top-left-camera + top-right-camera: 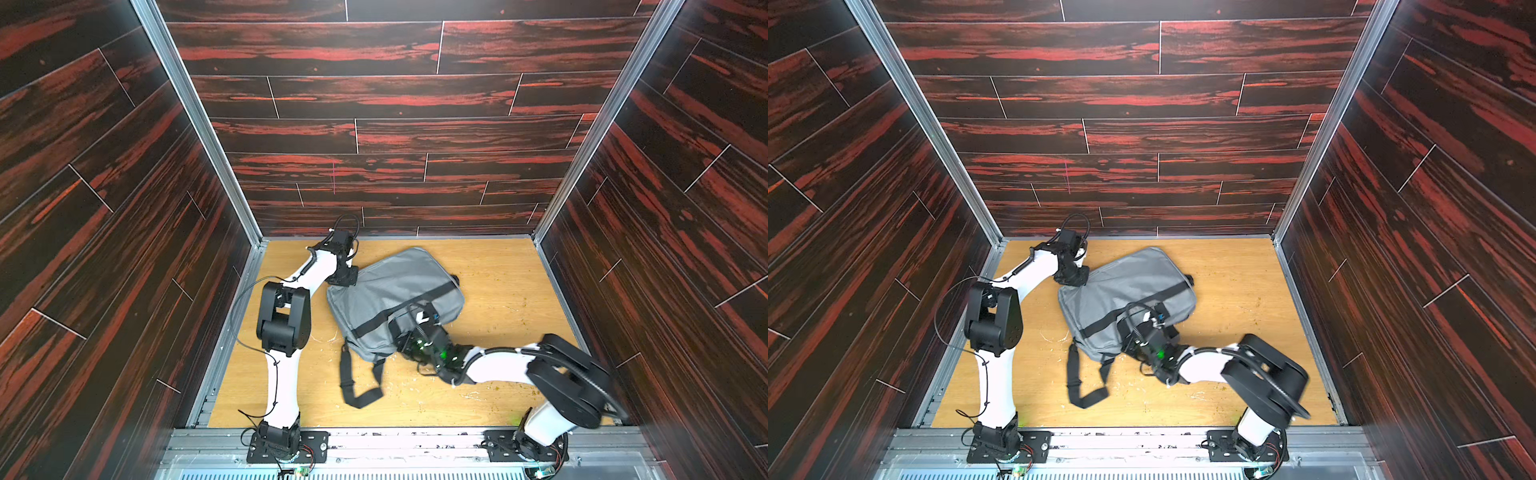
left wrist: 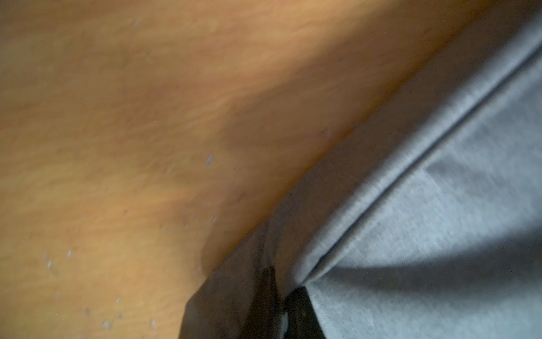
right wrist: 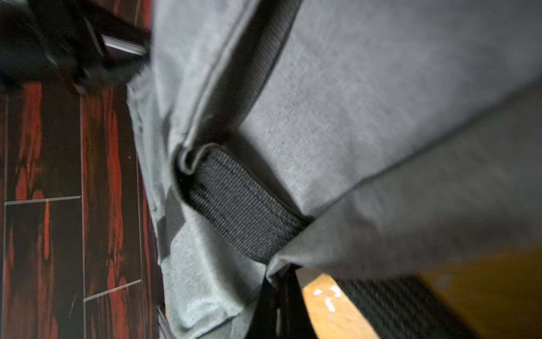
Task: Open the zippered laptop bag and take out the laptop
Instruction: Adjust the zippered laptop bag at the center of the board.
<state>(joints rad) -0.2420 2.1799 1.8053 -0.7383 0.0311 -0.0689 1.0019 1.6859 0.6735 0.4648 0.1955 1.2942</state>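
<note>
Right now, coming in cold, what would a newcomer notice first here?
The grey bag lies askew in the middle of the table with both arms on it. The left gripper is shut on its far-left corner and the right gripper on its near edge. Next come the black strap looping off the bag toward the near side, and the dark red plank walls all round.

The zippered laptop bag [image 1: 390, 286] lies on the bench [image 1: 507, 274], near its middle and a little to the left, turned at a slant. One corner points toward the back wall [image 1: 395, 124] and the opposite one toward the front edge. The left tool [image 1: 341, 279] is at the bag's left corner, touching it. The right tool [image 1: 409, 318] is on the bag's front right part. The shoulder strap [image 1: 345, 374] lies on the bench in front of the bag.
</note>
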